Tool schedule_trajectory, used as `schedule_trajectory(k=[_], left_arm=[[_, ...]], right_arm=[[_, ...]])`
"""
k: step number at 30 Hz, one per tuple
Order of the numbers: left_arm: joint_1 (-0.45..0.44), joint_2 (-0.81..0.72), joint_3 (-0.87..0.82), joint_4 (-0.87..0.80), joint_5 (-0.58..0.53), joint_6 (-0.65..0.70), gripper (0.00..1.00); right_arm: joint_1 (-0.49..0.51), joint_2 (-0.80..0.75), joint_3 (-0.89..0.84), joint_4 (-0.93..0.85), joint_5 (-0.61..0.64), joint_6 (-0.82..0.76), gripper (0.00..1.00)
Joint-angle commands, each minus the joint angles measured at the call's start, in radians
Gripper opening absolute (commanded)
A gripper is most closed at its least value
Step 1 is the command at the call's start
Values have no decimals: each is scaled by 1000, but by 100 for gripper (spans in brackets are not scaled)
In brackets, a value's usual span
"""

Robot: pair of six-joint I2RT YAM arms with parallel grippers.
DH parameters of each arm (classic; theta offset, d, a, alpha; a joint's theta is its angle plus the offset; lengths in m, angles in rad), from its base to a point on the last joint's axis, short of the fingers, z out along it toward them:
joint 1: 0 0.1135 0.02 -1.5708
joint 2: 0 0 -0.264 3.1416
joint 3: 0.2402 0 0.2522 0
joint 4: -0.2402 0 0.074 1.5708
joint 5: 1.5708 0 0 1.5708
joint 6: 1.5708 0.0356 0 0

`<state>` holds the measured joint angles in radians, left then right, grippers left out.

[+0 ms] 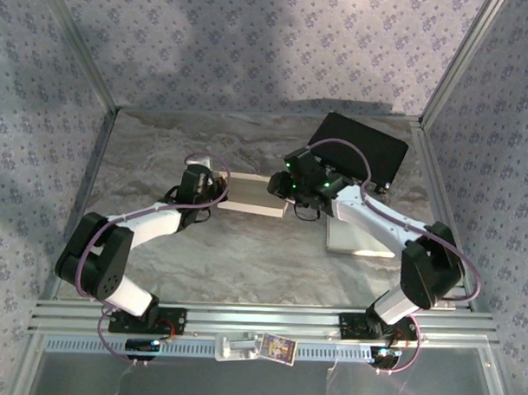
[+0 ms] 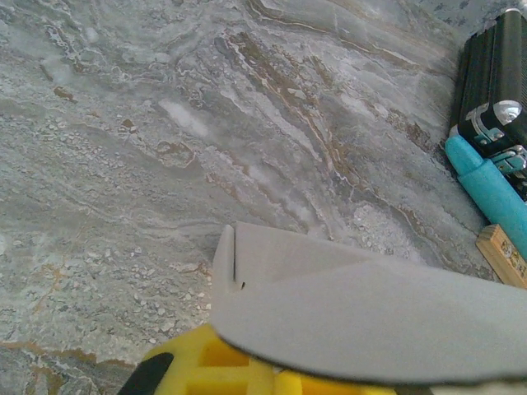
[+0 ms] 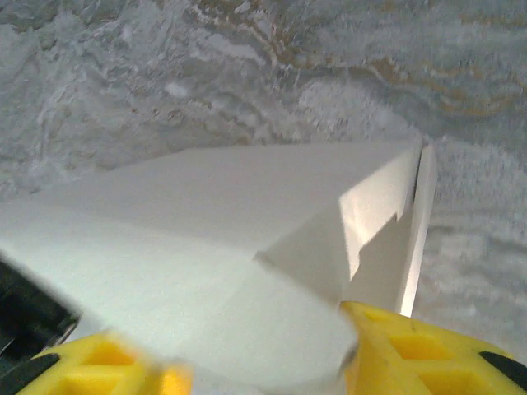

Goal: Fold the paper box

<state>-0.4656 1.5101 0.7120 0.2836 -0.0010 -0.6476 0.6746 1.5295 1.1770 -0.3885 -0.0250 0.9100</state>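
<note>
**Paper box, part-folded, held at the left end**

Location: one paper box lies at the middle of the table, between the two arms.

Holding: the left gripper meets the box's left end. In the left wrist view its yellow fingers are together, apparently pinching the edge of a slit flap, probably to anchor the sheet. The right gripper meets the right end. In the right wrist view its fingers stand apart with a rounded flap lying between them and a raised wall beyond. Judged from this, a fold is in hand and the box is not yet closed.

Count:
- arms, two
- paper box, one
- white sheet, one, flat under the right arm
- black case, one, at the far right
- teal marker, one, beside the case
- wooden block, one, just beside the marker
</note>
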Motion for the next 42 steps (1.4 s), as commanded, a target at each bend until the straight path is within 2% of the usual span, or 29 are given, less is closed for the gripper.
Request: schedule_trajectory(k=[1, 6, 10, 15, 19, 22, 33, 38, 42], left_arm=[[-10, -10, -15, -92, 6, 20, 0], [-13, -12, -14, -94, 3, 28, 0], [-20, -11, -16, -92, 3, 36, 0], [-33, -4, -35, -68, 6, 47, 0], [-36, -5, -54, -50, 8, 49, 0], [-40, -7, -65, -37, 12, 51, 0], [-47, -22, -121, -36, 10, 41, 2], [-48, -57, -144, -64, 8, 25, 4], [-49, -126, -145, -140, 7, -1, 13]], right_arm=[[-4, -74, 24, -124, -67, 53, 51], [-51, -125, 48, -204, -107, 66, 54], [-157, -110, 113, -268, -153, 83, 54], [-287, 68, 223, -352, -334, 136, 55], [-297, 226, 320, -422, -445, 134, 55], [-280, 294, 328, -411, -499, 140, 54], [-213, 330, 233, -359, -514, 157, 46], [-203, 259, 155, -330, -437, 155, 45], [-217, 202, 128, -336, -382, 148, 46]])
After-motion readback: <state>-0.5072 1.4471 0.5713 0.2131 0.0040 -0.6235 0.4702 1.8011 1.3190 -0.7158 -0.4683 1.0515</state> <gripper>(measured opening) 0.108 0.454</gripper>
